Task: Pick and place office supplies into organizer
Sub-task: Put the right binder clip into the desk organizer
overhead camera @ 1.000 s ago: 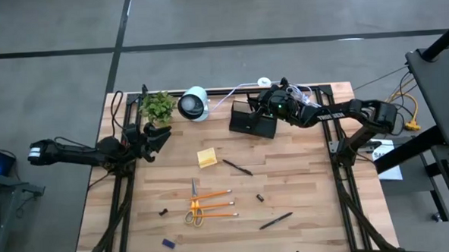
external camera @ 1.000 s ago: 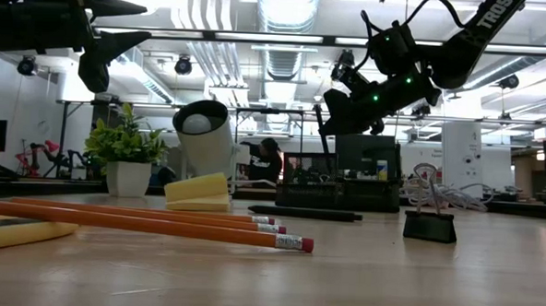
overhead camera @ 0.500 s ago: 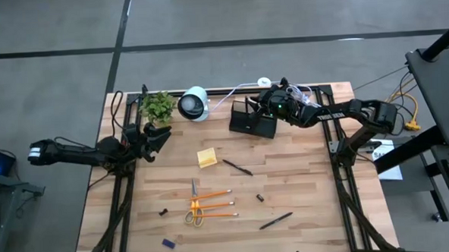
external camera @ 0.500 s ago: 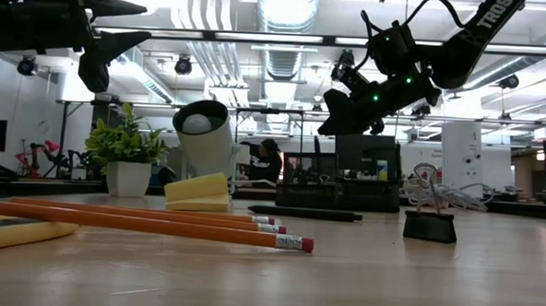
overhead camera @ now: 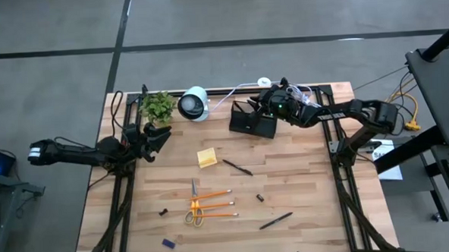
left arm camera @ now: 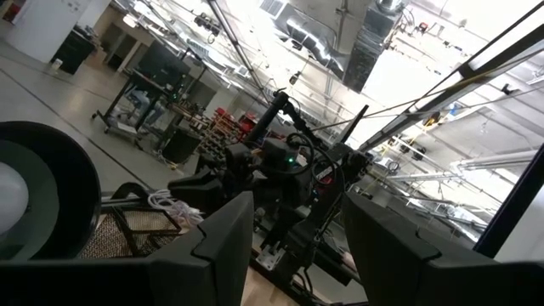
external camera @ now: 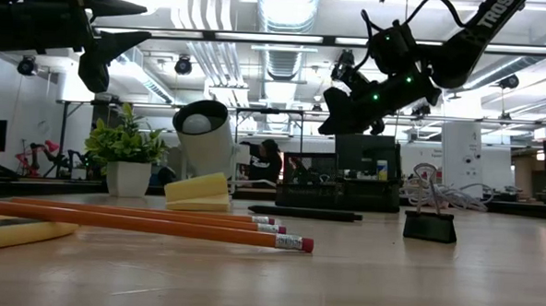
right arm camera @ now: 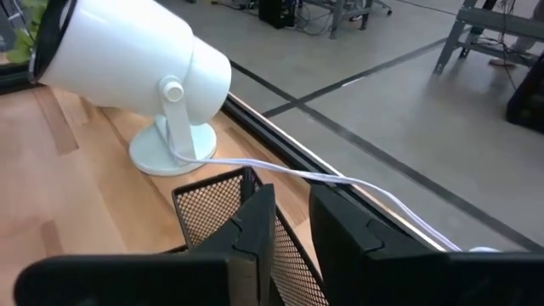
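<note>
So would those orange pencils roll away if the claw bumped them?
Probably a little. The orange pencils are thin, straight sticks lying flat on smooth wood, so a sideways nudge could roll them. They look stiff and light, and the scissors alongside might stop them.

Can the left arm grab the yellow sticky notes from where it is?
Probably yes. The left pincer hangs open near the plant, and the wood between it and the sticky notes looks bare, nothing blocking.

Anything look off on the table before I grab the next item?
Nothing looks damaged or spilled. Scissors, pencils and sticky-note pad lie loose on the table. The right gripper hovers over the organizer, holding nothing visible.
</note>
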Motion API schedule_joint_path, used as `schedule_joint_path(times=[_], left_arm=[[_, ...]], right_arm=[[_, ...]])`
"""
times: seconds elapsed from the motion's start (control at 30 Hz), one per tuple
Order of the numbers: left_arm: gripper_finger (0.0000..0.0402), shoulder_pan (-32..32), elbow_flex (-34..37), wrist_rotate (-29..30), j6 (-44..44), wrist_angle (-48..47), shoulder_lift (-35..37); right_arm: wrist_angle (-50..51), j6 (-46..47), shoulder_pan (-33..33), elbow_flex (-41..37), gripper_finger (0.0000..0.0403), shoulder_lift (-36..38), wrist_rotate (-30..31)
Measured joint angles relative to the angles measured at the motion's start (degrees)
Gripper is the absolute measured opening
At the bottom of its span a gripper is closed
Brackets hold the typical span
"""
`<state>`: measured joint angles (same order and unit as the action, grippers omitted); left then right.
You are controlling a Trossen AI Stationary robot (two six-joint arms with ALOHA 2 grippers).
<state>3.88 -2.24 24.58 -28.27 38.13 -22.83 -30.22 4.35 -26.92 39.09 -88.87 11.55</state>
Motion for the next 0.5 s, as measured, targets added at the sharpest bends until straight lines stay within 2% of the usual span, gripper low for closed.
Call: schedule_joint_path(times=[0.27, 0.5], left_arm=[[0.0167, 0.0, 0.0, 0.0, 0.02, 0.0, 0.0], [0.0167, 0.01, 0.0, 0.0, 0.04, 0.0, 0.0]], right_arm=[[0.47, 4.1, 0.28, 0.0, 0.0078, 5.34, -0.01], [8.76, 5.93, 1.02, 0.0, 0.009, 14.03, -0.01]])
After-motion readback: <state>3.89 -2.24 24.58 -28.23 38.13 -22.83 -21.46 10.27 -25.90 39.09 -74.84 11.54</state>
